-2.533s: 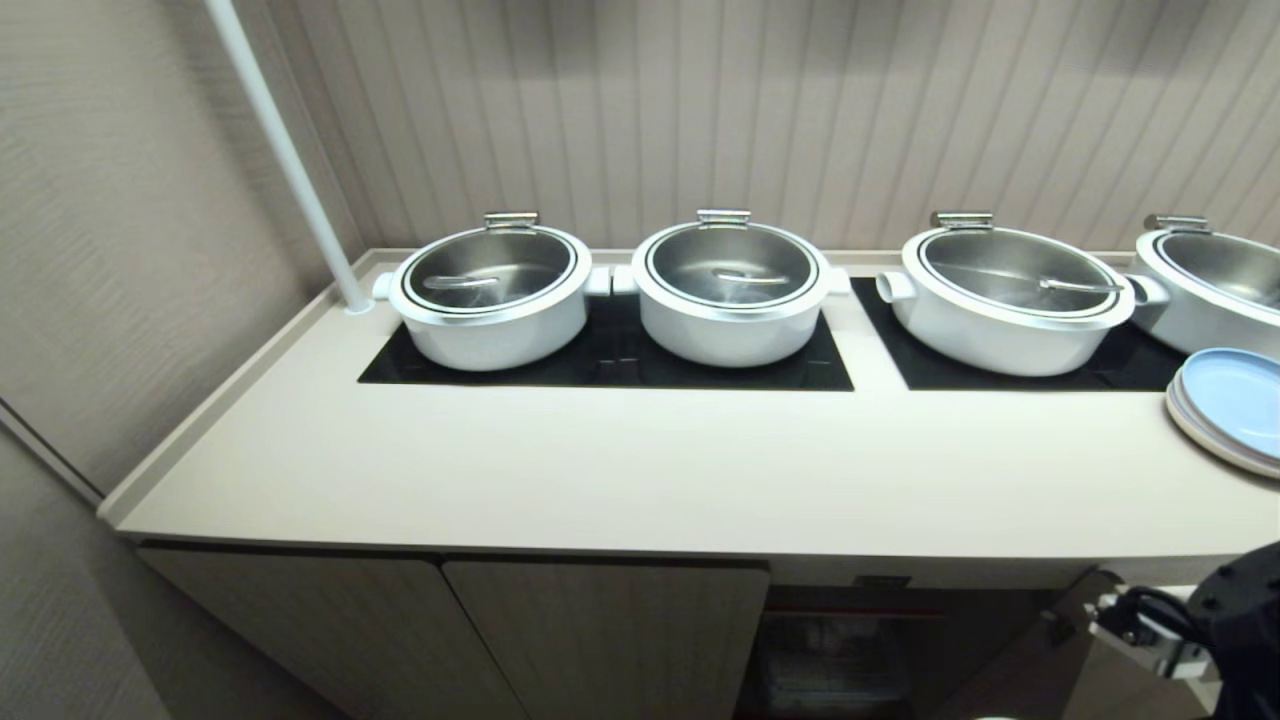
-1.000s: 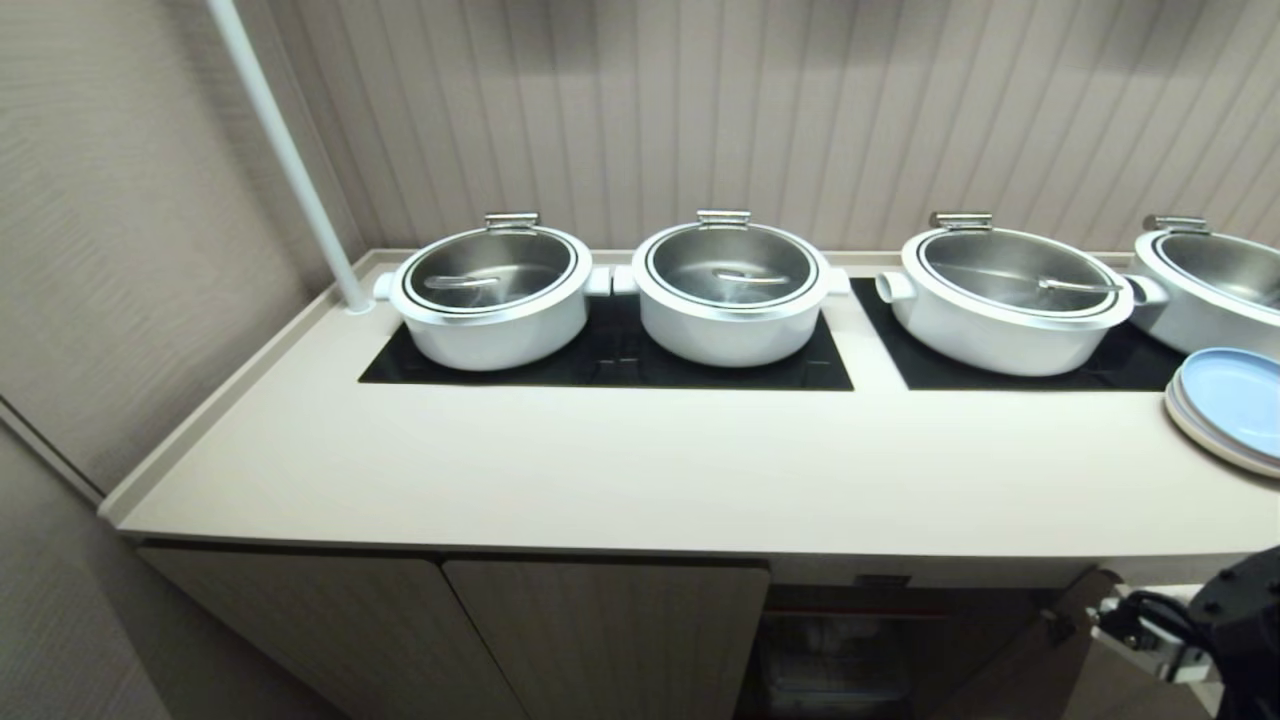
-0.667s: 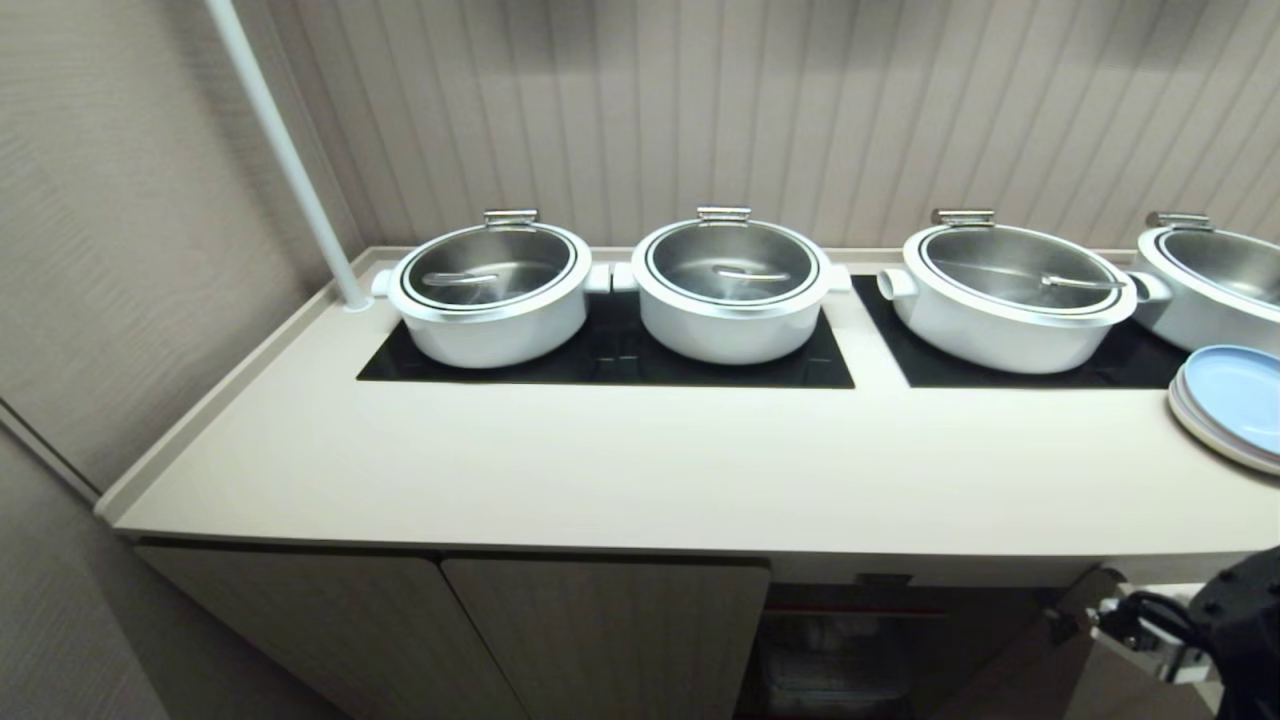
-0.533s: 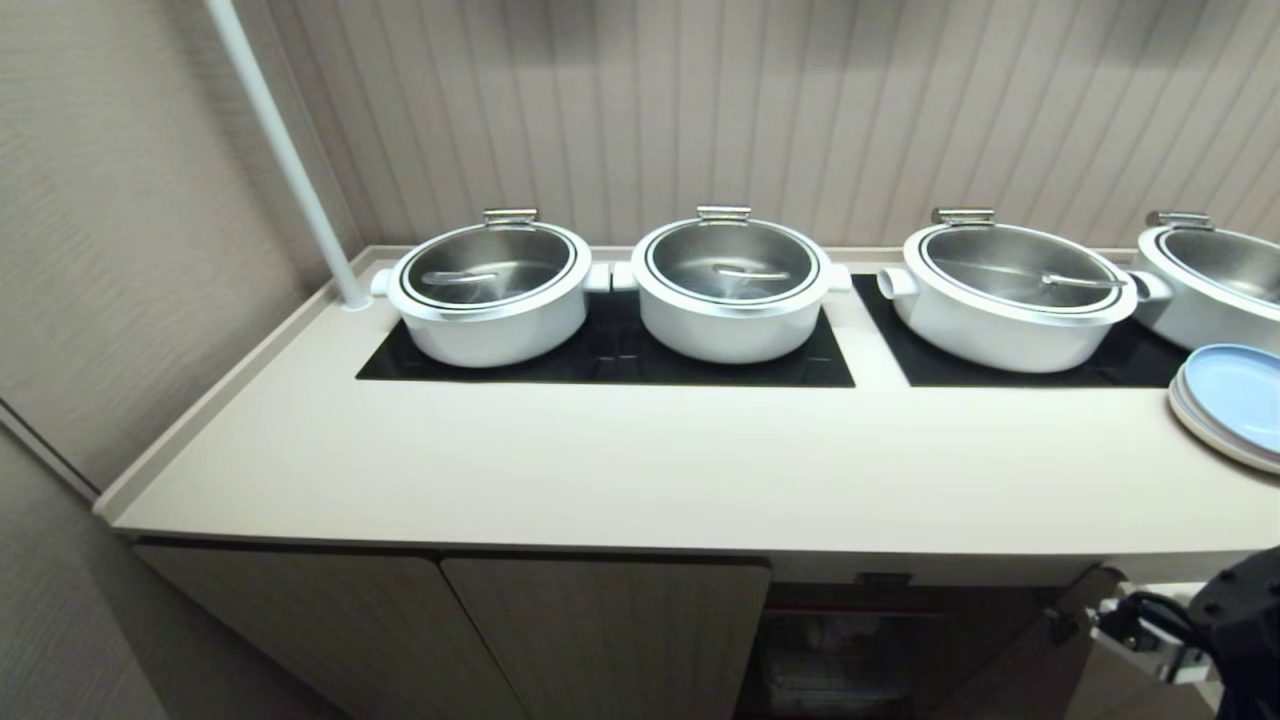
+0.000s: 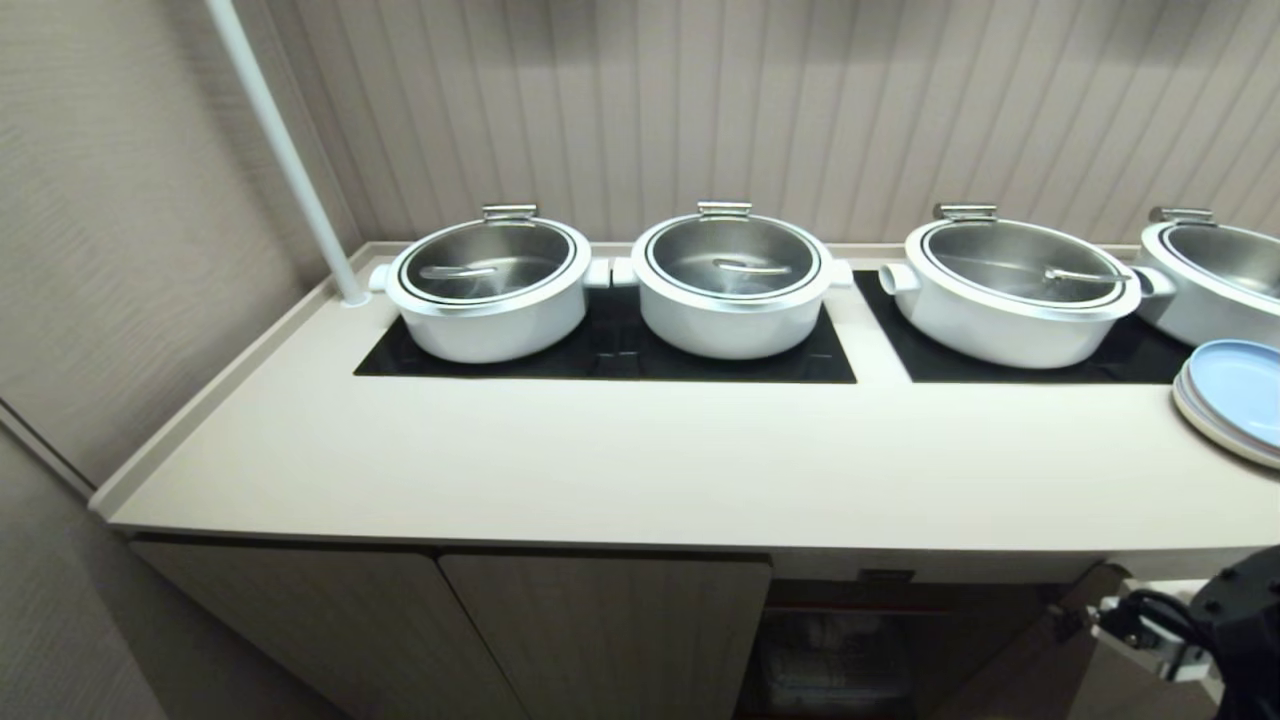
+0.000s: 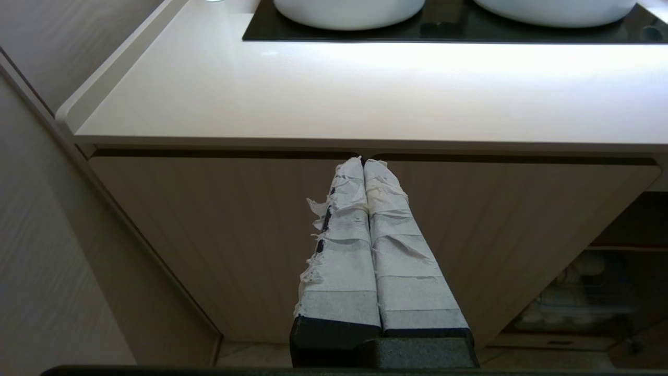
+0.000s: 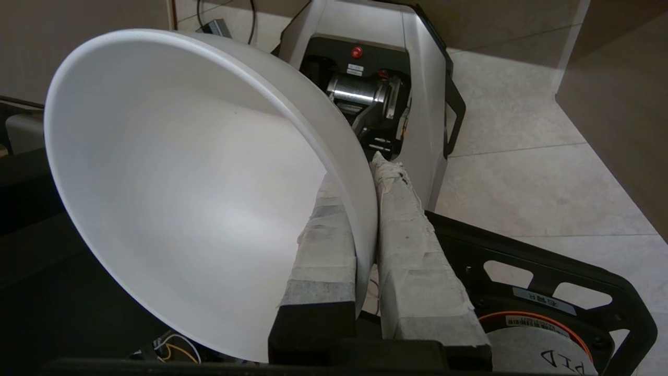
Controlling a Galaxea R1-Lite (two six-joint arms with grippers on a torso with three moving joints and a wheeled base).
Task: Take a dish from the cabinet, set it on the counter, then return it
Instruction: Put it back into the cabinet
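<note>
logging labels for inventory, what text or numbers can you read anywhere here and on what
"PID", seen upside down: on the round orange-rimmed part beside the right gripper.
White sticker on the black frame: too small to read.
Black label under the counter edge: unreadable.
Small labels by the red button and printed label on the round part: unreadable.

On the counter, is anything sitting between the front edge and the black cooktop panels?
No. In the head view that strip of the counter is bare up to the cooktop panels; only the stacked plates sit at its far right.
</note>
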